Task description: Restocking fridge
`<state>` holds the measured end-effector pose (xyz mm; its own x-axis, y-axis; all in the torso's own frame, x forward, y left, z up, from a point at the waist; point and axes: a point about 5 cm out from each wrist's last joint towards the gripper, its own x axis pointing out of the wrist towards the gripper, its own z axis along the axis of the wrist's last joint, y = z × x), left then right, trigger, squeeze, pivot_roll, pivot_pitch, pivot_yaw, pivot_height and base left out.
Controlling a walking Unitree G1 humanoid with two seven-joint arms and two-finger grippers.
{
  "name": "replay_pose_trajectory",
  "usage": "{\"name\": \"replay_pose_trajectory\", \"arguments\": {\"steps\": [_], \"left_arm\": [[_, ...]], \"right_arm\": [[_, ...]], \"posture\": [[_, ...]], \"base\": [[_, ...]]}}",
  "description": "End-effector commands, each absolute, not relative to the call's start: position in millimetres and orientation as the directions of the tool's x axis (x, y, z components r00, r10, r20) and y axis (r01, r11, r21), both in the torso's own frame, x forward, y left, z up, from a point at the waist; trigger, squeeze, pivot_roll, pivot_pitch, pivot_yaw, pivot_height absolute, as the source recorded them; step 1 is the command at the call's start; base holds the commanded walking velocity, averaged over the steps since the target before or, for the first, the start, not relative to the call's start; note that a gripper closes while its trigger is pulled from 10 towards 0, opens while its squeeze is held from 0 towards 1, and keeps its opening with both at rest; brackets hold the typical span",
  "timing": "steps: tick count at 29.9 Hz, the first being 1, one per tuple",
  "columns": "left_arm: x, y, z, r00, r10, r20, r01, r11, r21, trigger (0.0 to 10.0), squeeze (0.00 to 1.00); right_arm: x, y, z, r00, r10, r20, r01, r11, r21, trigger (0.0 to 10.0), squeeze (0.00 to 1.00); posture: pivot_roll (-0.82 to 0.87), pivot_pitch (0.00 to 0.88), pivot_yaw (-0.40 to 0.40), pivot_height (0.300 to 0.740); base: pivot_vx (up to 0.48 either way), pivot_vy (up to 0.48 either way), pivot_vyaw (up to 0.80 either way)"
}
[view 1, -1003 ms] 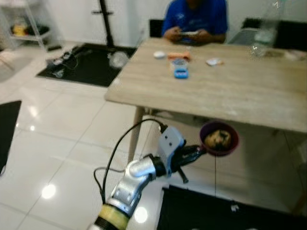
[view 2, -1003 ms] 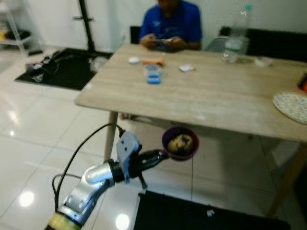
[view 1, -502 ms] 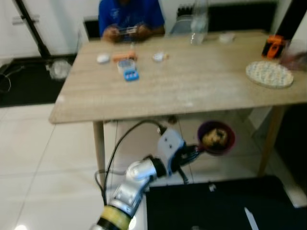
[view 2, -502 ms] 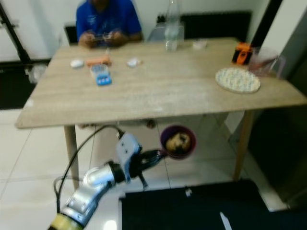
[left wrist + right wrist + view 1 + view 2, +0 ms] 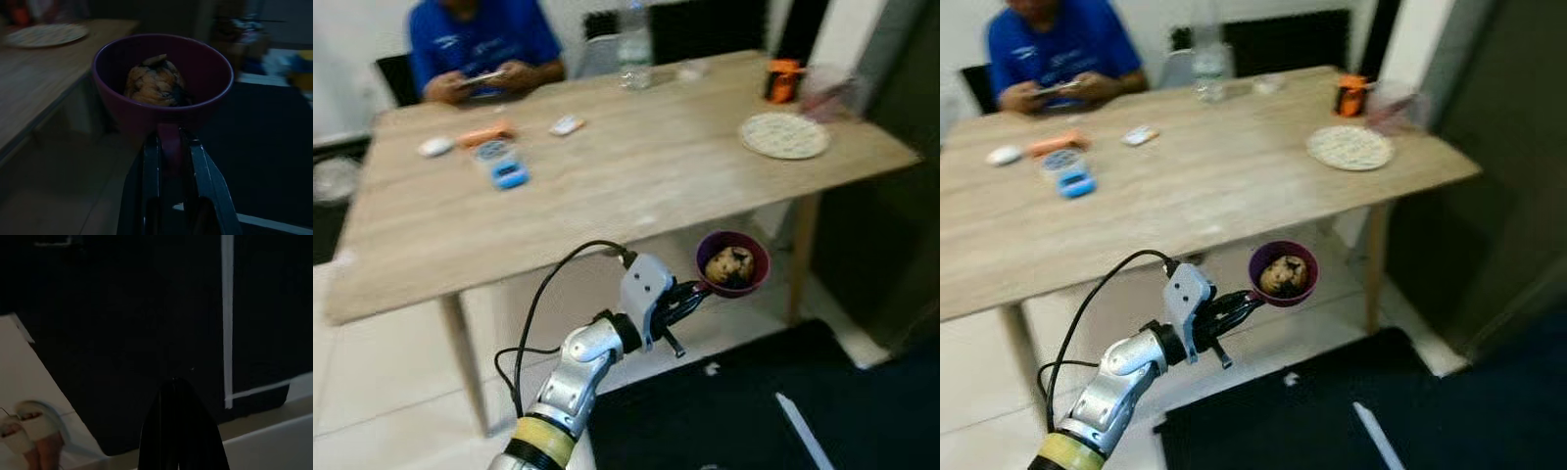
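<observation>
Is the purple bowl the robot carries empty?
No: the purple bowl, pinched at its rim by the left tool, holds a brownish lump of food.

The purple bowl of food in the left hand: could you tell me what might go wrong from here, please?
1. The left hand pinches the purple bowl by one small rim tab, so it could tip and drop the food.
2. The bowl hangs close beside the table edge, at about its height; turning could knock it.
</observation>
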<state>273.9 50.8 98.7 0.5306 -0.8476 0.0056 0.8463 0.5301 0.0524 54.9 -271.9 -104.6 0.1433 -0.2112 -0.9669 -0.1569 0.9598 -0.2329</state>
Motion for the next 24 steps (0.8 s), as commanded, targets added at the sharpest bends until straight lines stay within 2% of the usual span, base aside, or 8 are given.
{"name": "replay_pose_trajectory", "arguments": {"steps": [1,12,18,24], "left_arm": [[274.6,58.1,97.5,0.555,-0.832,0.012,0.829,0.554,0.068,10.0,0.0],[267.9,85.4,94.2,0.594,-0.804,0.038,0.803,0.595,0.029,10.0,0.0],[268.0,85.6,96.1,0.592,-0.804,0.05,0.805,0.594,0.012,10.0,0.0],[267.3,79.6,97.6,0.575,-0.816,0.054,0.818,0.576,-0.005,10.0,0.0]], "right_arm": [[55.8,-269.2,-105.4,0.152,-0.205,-0.967,-0.156,0.961,-0.228,10.0,0.0],[57.0,-269.9,-104.9,0.167,-0.204,-0.965,-0.154,0.961,-0.23,10.0,0.0],[58.2,-271.1,-104.3,0.184,-0.216,-0.959,-0.146,0.959,-0.244,10.0,0.0],[59.2,-271.1,-104.1,0.199,-0.212,-0.957,-0.144,0.959,-0.242,10.0,0.0]], "posture": [[-0.03,0.016,0.02,0.74],[-0.02,0.019,0.017,0.74],[-0.02,0.019,0.017,0.74],[-0.02,0.02,0.018,0.74]], "base": [[0.0,0.0,-0.8],[0.0,0.0,-0.8],[0.0,0.0,-0.77],[0.0,0.0,0.0]]}}
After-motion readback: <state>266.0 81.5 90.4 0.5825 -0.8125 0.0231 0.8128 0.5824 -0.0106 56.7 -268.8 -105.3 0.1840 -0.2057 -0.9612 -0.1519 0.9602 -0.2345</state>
